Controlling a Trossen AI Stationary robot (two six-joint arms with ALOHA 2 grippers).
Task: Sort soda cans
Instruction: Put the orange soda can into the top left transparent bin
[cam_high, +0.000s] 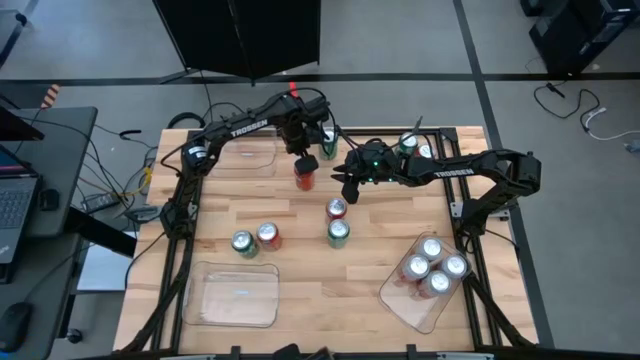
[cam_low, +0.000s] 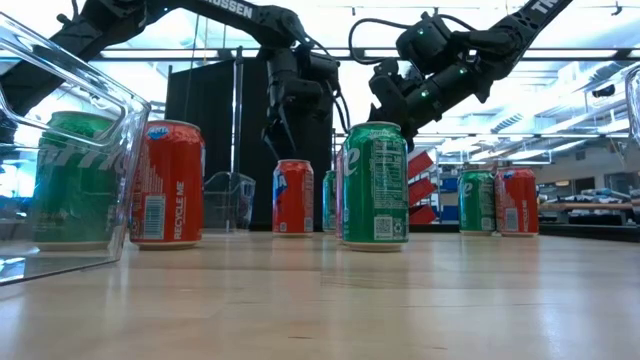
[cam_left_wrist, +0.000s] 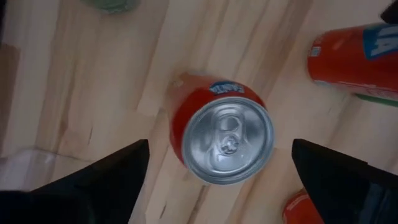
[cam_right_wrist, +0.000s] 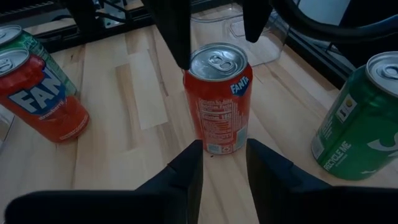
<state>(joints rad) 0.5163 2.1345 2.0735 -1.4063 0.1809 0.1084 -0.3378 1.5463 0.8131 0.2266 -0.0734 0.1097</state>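
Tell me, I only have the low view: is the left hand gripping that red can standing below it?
Observer: No. In the left wrist view the left hand is open, its fingers standing clear of the red Fanta can on either side.
Operator: And the right hand?
Observer: The right hand points at the same can from the side, slightly open and holding nothing.
Operator: Anything sorted yet?
Observer: From above, four soda cans stand together in a clear tray on the right arm's side.
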